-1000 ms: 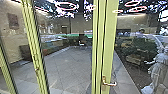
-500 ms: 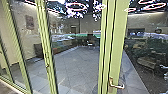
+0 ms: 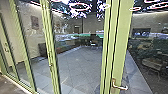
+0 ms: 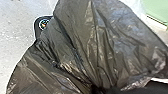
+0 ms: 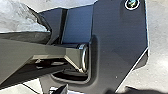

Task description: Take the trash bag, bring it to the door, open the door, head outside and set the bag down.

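Observation:
The trash bag, dark and wrinkled, hangs large in the left wrist view, its plastic gathered where my left gripper is shut on it. In the head view a glass door with a broad yellow-green frame stands in front of me, its metal lever handle low on the frame. Crumpled pale plastic appears in the right wrist view beside the robot's own dark plate and jointed bar.
More green-framed glass panels run off to the left. Behind the glass lies a grey tiled floor, with dark chairs in the middle distance. A bit of paving shows at the lower left.
The head camera has turned left, so the whole scene sits farther right in its view and more glass panels show on the left. The door and its handle look unchanged.

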